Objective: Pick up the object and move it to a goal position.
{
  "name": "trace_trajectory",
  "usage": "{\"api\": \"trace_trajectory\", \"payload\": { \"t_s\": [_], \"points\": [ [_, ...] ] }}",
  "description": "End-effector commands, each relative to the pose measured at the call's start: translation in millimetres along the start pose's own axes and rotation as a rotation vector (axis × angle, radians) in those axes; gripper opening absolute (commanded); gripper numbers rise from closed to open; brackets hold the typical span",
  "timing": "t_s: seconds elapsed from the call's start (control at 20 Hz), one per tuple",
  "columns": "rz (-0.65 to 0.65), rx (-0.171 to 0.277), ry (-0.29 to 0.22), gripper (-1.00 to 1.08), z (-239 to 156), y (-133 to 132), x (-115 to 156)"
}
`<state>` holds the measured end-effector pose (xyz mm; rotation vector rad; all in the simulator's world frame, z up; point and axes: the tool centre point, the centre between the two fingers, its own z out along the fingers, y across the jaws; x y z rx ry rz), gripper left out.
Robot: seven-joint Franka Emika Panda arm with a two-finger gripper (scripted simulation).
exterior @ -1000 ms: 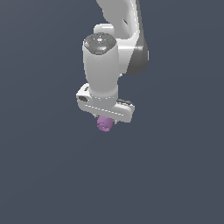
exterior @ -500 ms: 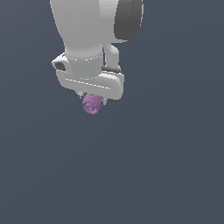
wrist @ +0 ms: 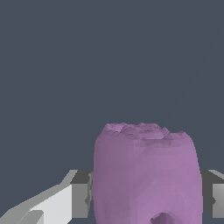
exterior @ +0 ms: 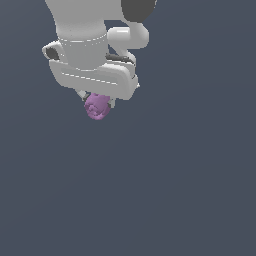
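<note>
The object [exterior: 97,107] is a small light-purple, lumpy barrel. It hangs under the white gripper [exterior: 96,101] in the upper left of the exterior view, well above the dark grey floor. The gripper is shut on it; only short bits of the fingers show beside it. In the wrist view the object [wrist: 146,175] fills the lower middle, squeezed between the two grey finger pads [wrist: 81,194], with its bumpy end pointing away from the camera. The white arm and hand hide the object's upper part in the exterior view.
A plain dark grey floor [exterior: 175,190] spreads beneath and around the arm. No other objects or marked spots show in either view.
The arm has carried the object toward the camera and to the exterior view's left and upward; hand and object appear larger now. The grip on the object has held.
</note>
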<state>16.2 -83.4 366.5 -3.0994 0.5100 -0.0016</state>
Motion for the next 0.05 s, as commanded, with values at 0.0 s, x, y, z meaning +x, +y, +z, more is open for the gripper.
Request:
{"api": "trace_trajectory", "payload": {
  "t_s": [0.0],
  "points": [
    [-0.001,0.000,-0.001,-1.00,-2.4,0.9,0.1]
  ]
}}
